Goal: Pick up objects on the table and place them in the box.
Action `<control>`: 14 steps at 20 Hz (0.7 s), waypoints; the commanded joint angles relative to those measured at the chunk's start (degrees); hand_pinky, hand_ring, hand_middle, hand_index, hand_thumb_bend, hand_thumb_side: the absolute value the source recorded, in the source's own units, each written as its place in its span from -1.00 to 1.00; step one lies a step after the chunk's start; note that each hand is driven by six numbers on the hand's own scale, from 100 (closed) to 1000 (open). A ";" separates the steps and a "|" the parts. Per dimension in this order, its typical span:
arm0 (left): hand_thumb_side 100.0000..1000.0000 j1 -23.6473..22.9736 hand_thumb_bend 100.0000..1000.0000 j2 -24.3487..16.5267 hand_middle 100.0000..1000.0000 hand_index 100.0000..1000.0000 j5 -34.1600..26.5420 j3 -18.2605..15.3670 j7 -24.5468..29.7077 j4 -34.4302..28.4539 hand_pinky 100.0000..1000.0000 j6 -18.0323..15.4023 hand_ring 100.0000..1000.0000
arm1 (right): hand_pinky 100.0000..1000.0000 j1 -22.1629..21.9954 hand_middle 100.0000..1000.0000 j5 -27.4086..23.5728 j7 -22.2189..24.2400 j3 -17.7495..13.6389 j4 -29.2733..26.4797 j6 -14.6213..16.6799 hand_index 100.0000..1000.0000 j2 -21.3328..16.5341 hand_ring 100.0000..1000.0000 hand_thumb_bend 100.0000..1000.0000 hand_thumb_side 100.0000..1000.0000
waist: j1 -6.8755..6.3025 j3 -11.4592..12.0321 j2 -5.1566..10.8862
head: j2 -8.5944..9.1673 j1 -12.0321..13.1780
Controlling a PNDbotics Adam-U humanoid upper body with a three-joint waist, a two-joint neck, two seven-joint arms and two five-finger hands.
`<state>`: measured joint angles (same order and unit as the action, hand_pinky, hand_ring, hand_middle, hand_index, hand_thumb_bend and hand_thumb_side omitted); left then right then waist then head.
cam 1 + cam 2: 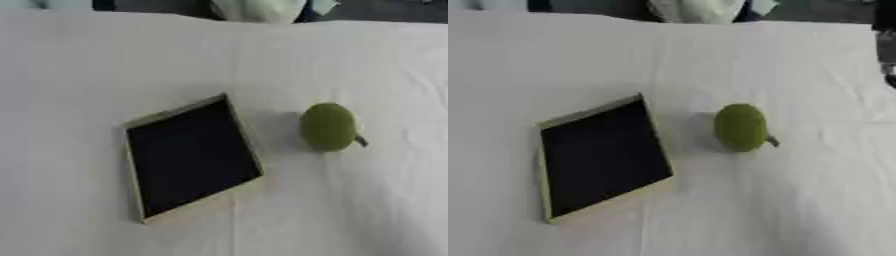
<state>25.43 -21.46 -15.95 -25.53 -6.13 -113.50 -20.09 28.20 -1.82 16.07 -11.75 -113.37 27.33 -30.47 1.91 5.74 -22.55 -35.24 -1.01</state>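
Task not begun. Green pear-like fruit (328, 127) lying on white-clothed table (79, 75), just right of box (191, 158), apart from it. Box interior dark, apparently empty. Neither robot hand in view; state cannot be told. Pick-up and placement outstanding.

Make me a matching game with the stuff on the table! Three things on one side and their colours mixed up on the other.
Things:
1. box
2. round fruit
3. tablecloth

Colours:
A. white
B. dark inside with a pale yellow rim
C. green

Pairs: 1-B, 2-C, 3-A
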 commanded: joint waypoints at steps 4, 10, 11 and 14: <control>-0.16 -0.11 -1.00 -2.88 0.14 0.24 0.58 -0.41 0.06 -1.10 -0.12 0.26 0.27 | 0.54 -2.47 0.54 7.32 -2.19 3.93 0.29 4.86 0.68 -14.79 0.63 -1.00 -1.00 | 0.66 -0.40 1.63 | -0.45 0.44; -0.15 -0.40 -1.00 -3.39 0.14 0.24 0.77 -0.33 0.31 -1.10 -0.12 0.42 0.27 | 0.62 -4.81 0.61 15.07 -6.28 8.68 2.82 9.81 0.70 -24.74 0.66 -1.00 -1.00 | 1.24 -0.62 1.79 | -0.26 0.19; -0.15 -0.45 -1.00 -3.46 0.14 0.24 0.78 -0.29 0.38 -1.10 -0.12 0.44 0.27 | 0.63 -5.19 0.62 15.70 -6.50 9.66 3.09 10.51 0.71 -26.11 0.67 -1.00 -0.98 | 1.31 -0.63 1.82 | -0.23 0.13; -0.14 -0.57 -1.00 -3.56 0.14 0.24 0.76 -0.16 0.66 -1.10 -0.12 0.53 0.27 | 0.65 -5.95 0.65 18.68 -7.09 12.28 3.72 12.11 0.72 -29.58 0.69 -1.00 -0.83 | 1.47 -0.56 1.84 | -0.12 -0.08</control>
<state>24.64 -23.09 -15.31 -25.53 -5.68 -113.50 -19.61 21.95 15.56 9.30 0.16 -109.76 38.65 -56.55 3.50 5.20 -22.15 -35.69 -0.88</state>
